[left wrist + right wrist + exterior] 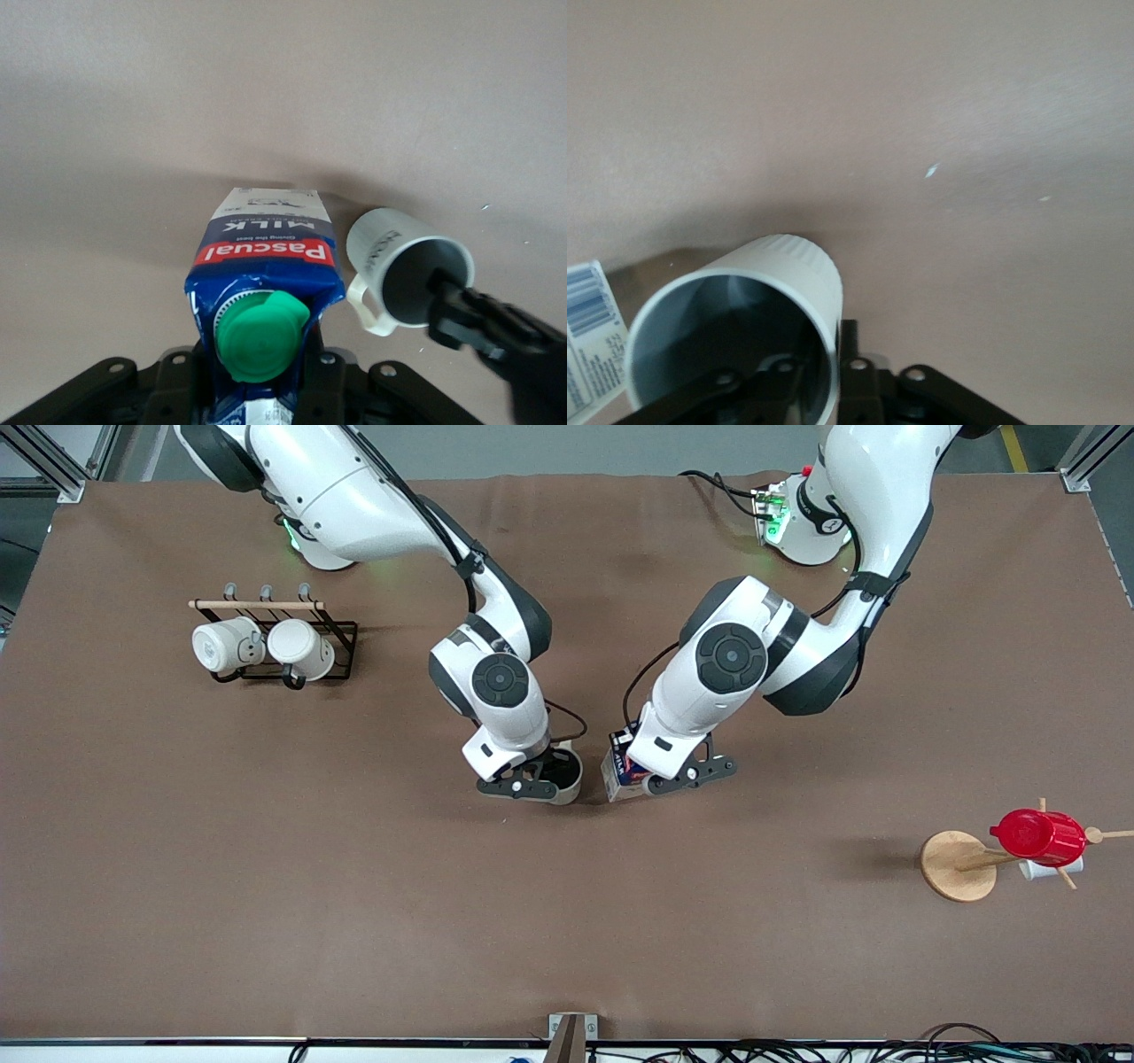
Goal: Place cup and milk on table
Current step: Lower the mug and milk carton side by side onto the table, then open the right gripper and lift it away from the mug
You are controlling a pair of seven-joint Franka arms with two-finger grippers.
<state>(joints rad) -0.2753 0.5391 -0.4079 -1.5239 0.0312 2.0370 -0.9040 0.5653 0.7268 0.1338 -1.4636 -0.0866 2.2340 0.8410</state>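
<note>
The cream cup with a dark grey inside is low over the middle of the brown table. My right gripper is shut on its rim, one finger inside and one outside. The cup fills the lower left of the right wrist view and shows in the left wrist view, handle toward the carton. The blue and white milk carton with its green cap is beside the cup, toward the left arm's end. My left gripper is shut on its top. I cannot tell whether either object touches the table.
A black rack with two white mugs stands toward the right arm's end. A wooden mug tree with a red cup stands toward the left arm's end, nearer the front camera. Bare brown table lies around both grippers.
</note>
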